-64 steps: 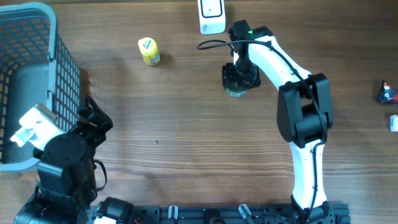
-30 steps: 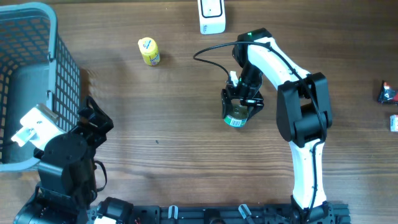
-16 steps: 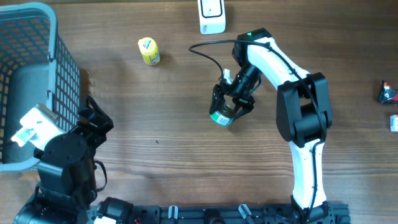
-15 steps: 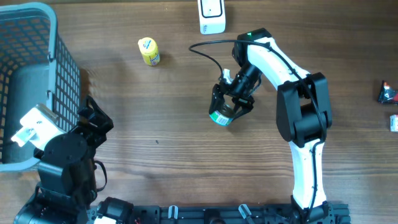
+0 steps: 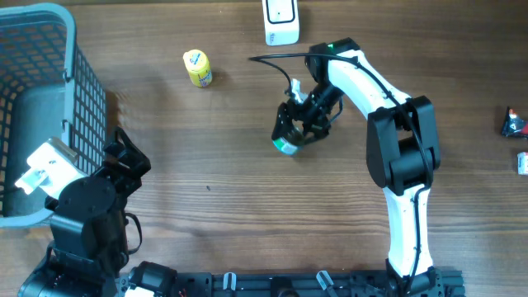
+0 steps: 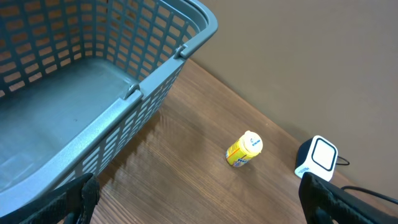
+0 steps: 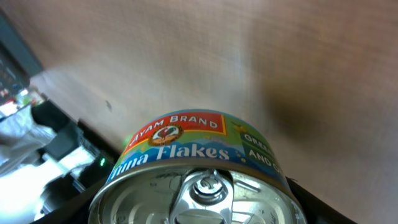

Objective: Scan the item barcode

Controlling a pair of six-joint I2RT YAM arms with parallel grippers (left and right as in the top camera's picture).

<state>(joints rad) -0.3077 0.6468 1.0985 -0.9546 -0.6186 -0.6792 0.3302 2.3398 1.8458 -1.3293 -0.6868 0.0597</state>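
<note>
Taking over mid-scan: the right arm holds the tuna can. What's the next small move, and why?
Probably carry the right gripper toward the white scanner, rolling the tuna can so its side label faces it. The can is gripped and tilted but well short of the scanner, and its barcode shows.

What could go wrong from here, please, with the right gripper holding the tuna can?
The tuna can hangs tilted in the right gripper; its smooth wall might slip. The loose black cable by the wrist could snag. The barcode may face away from the white scanner.
</note>
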